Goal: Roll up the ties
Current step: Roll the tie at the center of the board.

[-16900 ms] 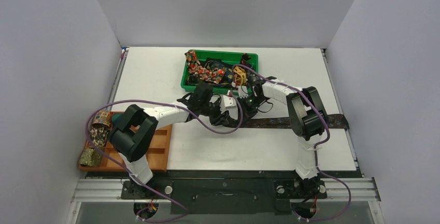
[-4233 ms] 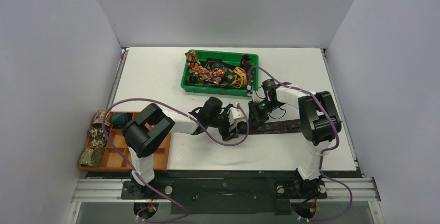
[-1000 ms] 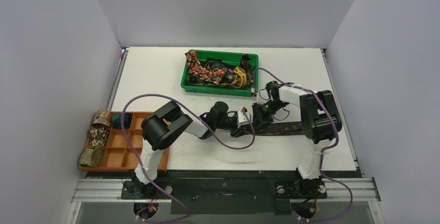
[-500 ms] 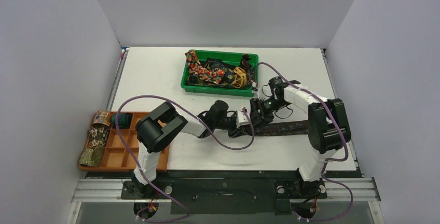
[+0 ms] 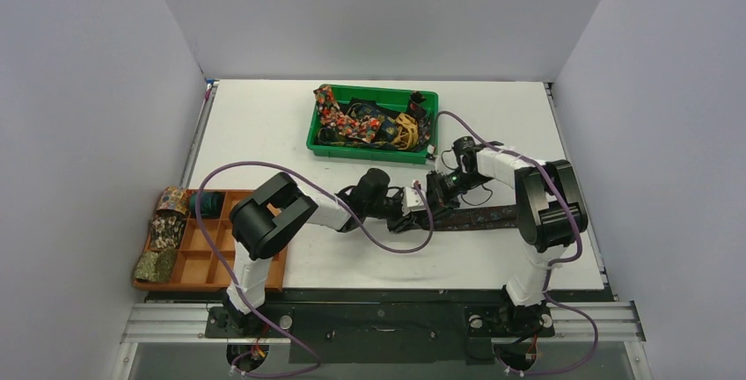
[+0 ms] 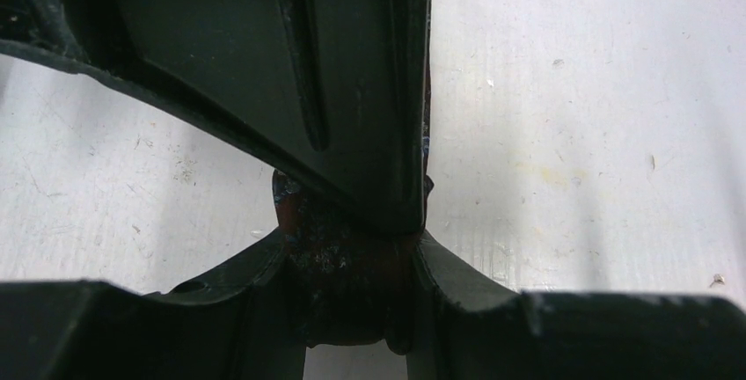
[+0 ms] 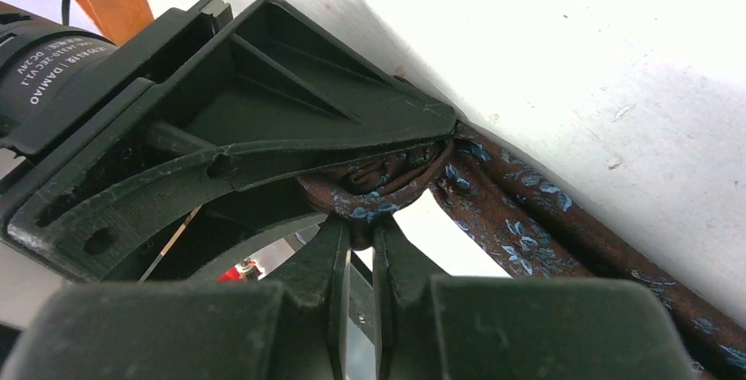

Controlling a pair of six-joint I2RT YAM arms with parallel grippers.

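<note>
From above, the brown tie has its loose tail flat on the desk, right of both hands. Up close, the right hand pinches a fold of it; the left hand clamps its rolled end.

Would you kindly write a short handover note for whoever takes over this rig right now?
Left gripper: jaws shut on the started coil of the dark brown blue-flecked fabric necktie.
Right gripper: jaws pinched on the same necktie beside that coil.
Its unrolled tail lies flat on the white table, running right.
Done: several rolled ties sit in the orange compartment tray.
Left: finish this roll, put it in the tray, then roll the loose ties heaped in the green plastic bin.
</note>
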